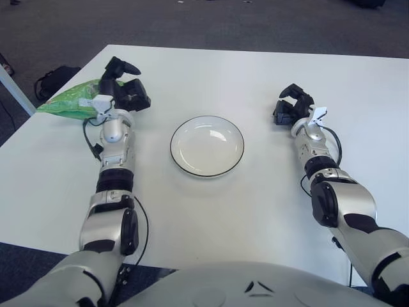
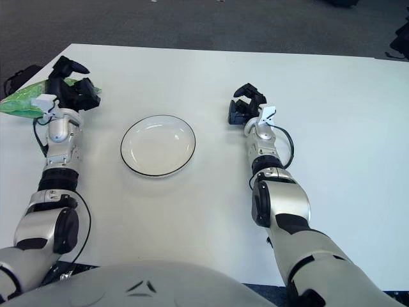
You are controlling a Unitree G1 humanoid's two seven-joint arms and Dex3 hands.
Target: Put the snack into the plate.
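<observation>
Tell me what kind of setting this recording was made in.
Probably an office or lab room: a plain white table on dark grey carpet, with a black bag lying on the floor beside it. Nothing in view suggests a kitchen.

Even, bright overhead light; soft shadows under arms; faint glare on plate (image 1: 207,146) centre; frame edges sharp, undistorted.

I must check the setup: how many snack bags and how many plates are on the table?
1 snack bag, green, at the table's far left edge, under the left hand. 1 plate, empty, at the centre. The right hand shows right of the plate.
</observation>
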